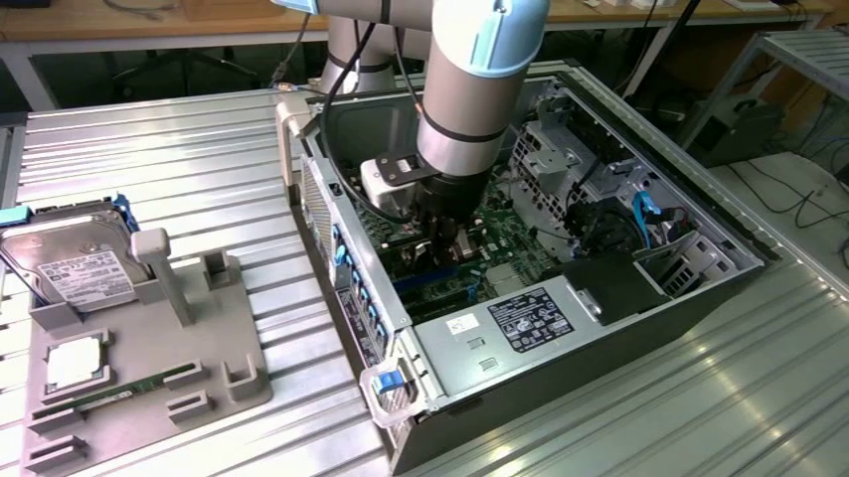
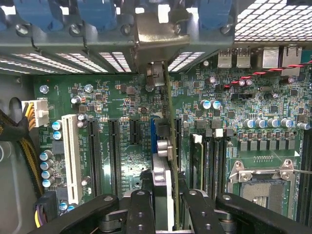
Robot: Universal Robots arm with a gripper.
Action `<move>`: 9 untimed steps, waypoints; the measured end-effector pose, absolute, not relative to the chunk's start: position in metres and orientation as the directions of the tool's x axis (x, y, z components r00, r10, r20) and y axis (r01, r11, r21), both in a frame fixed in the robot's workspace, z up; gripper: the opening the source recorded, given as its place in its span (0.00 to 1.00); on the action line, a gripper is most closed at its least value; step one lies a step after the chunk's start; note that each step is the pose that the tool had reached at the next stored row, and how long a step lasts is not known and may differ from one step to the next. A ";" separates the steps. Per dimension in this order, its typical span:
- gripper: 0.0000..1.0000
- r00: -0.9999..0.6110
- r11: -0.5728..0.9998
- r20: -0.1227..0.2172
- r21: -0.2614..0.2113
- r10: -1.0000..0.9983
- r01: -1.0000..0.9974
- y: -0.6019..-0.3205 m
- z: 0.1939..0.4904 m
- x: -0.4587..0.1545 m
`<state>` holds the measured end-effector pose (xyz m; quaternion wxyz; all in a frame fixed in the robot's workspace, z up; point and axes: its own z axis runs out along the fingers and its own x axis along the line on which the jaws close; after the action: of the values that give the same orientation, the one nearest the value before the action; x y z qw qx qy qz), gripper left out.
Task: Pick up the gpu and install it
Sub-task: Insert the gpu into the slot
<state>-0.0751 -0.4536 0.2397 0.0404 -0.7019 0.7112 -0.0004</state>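
Tabletop (image 1: 173, 149) of ribbed metal carries an open computer case (image 1: 743, 248) lying on its side, with a grey tray (image 1: 133, 388) toward the exterior view's left. The arm (image 1: 471, 89) reaches down into the case above the green motherboard (image 2: 122, 97). A hard drive (image 1: 80, 268) and a memory stick (image 1: 113, 393) sit in the tray. The gpu (image 2: 164, 146) stands on edge over the motherboard's blue slot (image 2: 153, 129), its bracket end toward the case wall, and the gripper (image 2: 168, 214) has its jaws clamped on the card's upper edge. Whether the card is fully seated is unclear.

Silver arm (image 1: 464, 109), blue caps (image 1: 511, 40), black pincer (image 2: 166, 195)
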 end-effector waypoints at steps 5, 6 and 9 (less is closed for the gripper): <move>0.28 -0.027 0.030 -0.056 -0.057 -0.998 -0.998 -0.454 0.240 -0.075; 0.28 -0.030 0.033 -0.056 -0.057 -0.998 -0.998 -0.454 0.240 -0.075; 0.28 -0.038 0.041 -0.057 -0.057 -0.998 -0.998 -0.454 0.240 -0.075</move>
<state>-0.0750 -0.4540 0.2399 0.0403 -0.6924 0.7204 -0.0011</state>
